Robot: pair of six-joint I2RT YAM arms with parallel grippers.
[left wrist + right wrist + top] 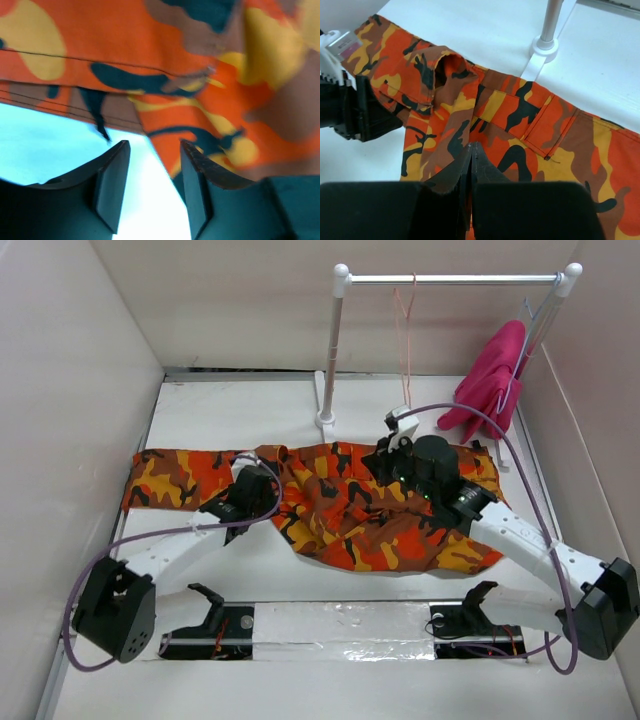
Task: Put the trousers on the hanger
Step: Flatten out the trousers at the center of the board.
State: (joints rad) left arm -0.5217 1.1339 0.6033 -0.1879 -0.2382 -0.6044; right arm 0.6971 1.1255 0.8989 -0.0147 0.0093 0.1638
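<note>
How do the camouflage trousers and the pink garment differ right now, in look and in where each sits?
The trousers lie spread and rumpled on the table, while the pink garment hangs at the right end of the rail. The trousers carry an orange, red, yellow and black camouflage print; the pink garment is plain. The trousers are clearly larger than the pink garment. Both are soft clothing, and neither is on the salmon hanger.

left claw parted, trousers ahead
</note>
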